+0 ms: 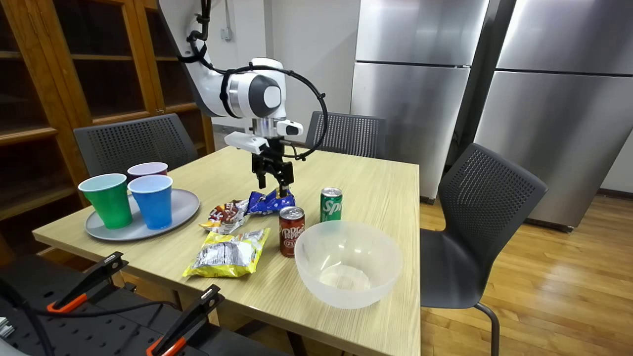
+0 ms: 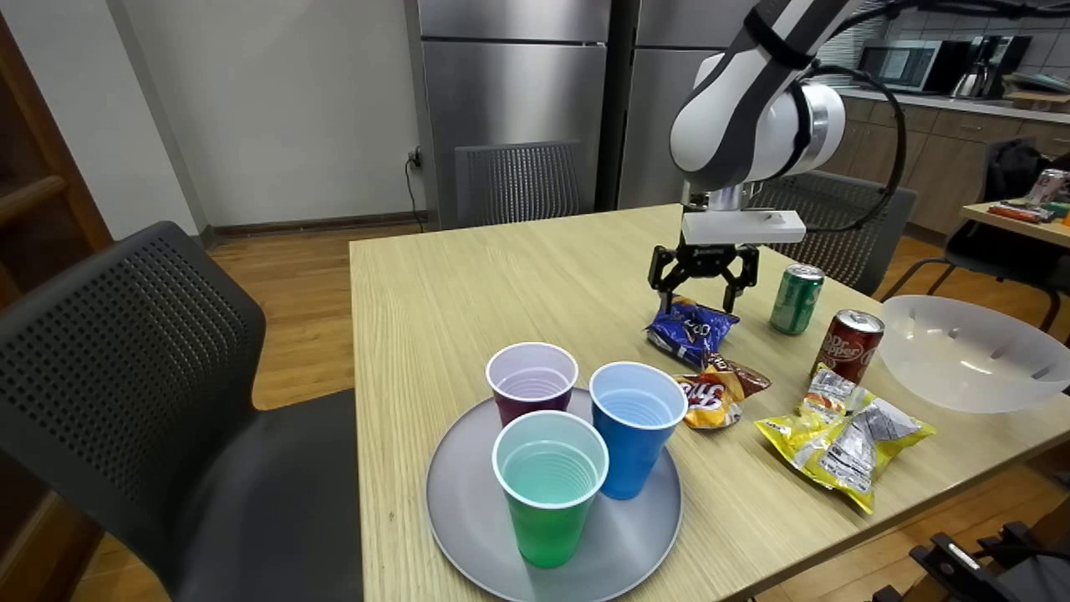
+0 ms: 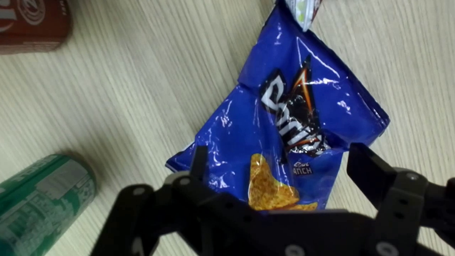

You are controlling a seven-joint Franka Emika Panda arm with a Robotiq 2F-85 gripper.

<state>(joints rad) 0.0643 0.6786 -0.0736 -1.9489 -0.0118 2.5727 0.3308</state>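
Observation:
A crumpled blue Doritos bag lies on the wooden table, its printed chip facing up in the wrist view. My gripper hangs over it, jaws wide open and pointing down. One fingertip is over the bag's left part and the other just past its lower right edge; nothing is gripped. In both exterior views the gripper is low above the blue bag; whether a finger touches it I cannot tell. Against the bag's end rests a brown-and-orange chip bag.
Near the bags stand a Sprite can, a Dr Pepper can and a frosted bowl. A yellow chip bag lies closer to the table edge. Three cups, green, blue and purple, stand on a grey plate.

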